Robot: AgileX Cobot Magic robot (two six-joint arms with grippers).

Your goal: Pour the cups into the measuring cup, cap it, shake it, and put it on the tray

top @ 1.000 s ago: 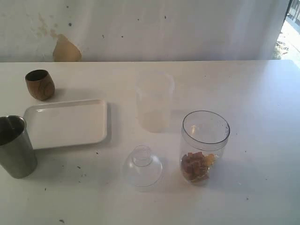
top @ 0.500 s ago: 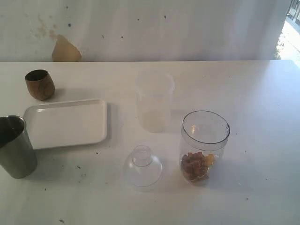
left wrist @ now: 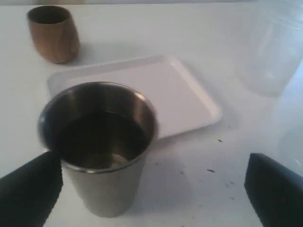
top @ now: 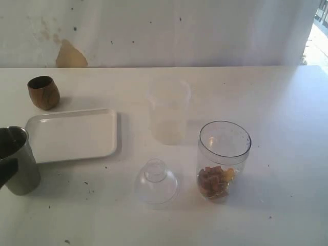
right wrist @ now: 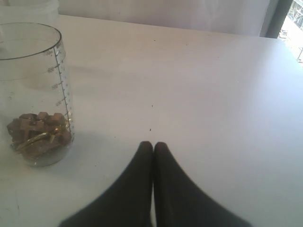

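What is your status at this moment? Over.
Left gripper open, steel tumbler near it, not gripped. Right gripper shut, empty. Measuring cup uncapped, brown pieces inside; lid beside it. Nothing blocks the tumbler.

You are looking at a white surface (top: 287, 128) that is carrying two plastic pieces. A frosted cup (top: 169, 110) is standing upright near the middle, its mouth facing up. A clear dome lid (top: 156, 182) is sitting nearer the camera than the cup and apart from it, resting on its wide edge with the short neck pointing up. Small dark specks (top: 86, 183) are dotting the surface. Behind it a pale wall (top: 205, 31) is showing a tan stain (top: 70, 55), and daylight is coming in at a window (top: 319, 25) on the far right.
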